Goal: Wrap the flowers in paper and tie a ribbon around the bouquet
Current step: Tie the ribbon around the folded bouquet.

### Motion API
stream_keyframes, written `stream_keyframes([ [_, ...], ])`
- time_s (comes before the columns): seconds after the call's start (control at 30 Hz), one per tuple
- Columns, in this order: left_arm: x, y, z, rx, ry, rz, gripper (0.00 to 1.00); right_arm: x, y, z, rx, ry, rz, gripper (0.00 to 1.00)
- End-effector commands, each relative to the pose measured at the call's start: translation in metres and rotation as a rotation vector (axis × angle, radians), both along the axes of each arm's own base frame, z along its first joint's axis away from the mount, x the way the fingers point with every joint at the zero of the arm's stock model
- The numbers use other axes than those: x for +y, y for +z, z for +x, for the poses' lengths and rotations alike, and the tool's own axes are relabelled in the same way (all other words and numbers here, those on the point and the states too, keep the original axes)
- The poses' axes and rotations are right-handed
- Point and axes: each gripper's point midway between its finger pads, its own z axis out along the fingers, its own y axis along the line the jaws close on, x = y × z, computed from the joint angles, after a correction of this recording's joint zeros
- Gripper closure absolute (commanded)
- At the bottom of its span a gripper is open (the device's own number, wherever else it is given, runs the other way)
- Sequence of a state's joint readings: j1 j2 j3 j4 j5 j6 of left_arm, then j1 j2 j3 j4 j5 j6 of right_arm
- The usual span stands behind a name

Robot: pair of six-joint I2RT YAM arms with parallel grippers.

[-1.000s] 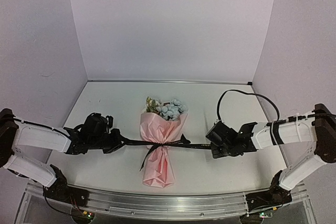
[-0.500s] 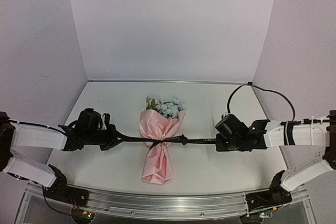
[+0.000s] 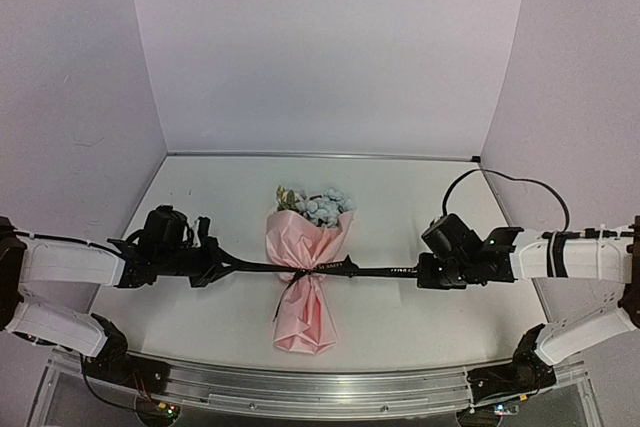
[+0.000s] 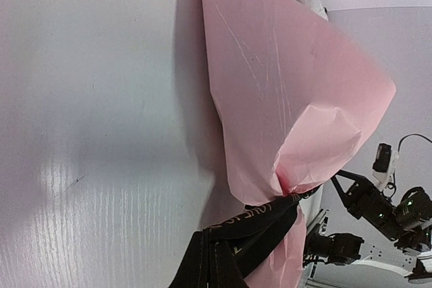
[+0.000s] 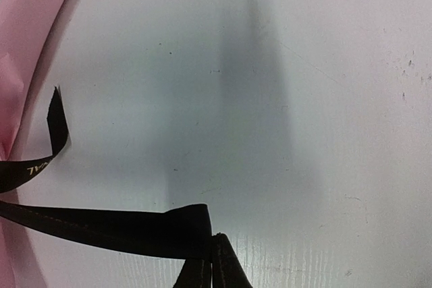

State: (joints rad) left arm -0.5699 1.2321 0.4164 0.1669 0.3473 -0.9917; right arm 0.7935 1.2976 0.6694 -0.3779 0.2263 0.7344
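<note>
The bouquet (image 3: 305, 277) lay in the middle of the white table (image 3: 200, 197). Its flowers (image 3: 318, 205) pointed to the far side, and the crumpled end of the paper (image 3: 303, 322) pointed to the near edge. The pale pink paper made a cone around the stems and was squeezed narrow at the waist. There the black ribbon (image 3: 380, 270) went around it and ran out in a straight, tight line to the left and to the right.

The left gripper (image 3: 220, 264) was at the left of the bouquet, with its fingers pressed together on the left end of the ribbon. The right gripper (image 3: 421, 272) was at the right, also pinching the ribbon between closed fingers. Both grippers were well apart from the bouquet. In the right wrist view a short loose end of ribbon (image 5: 57, 123) curled up beside the paper.
</note>
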Motion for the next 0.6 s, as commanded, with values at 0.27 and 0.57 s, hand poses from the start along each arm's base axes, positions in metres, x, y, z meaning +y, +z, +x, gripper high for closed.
stream_keyframes([
  [0.27,0.068,-0.042,0.019,0.036,0.211,0.234,1.0,-0.129,-0.025,-0.047,0.167,-0.192,-0.492,1.0],
  [0.57,0.058,-0.041,0.023,0.027,0.167,0.211,1.0,-0.134,-0.024,-0.049,0.178,-0.18,-0.526,1.0],
])
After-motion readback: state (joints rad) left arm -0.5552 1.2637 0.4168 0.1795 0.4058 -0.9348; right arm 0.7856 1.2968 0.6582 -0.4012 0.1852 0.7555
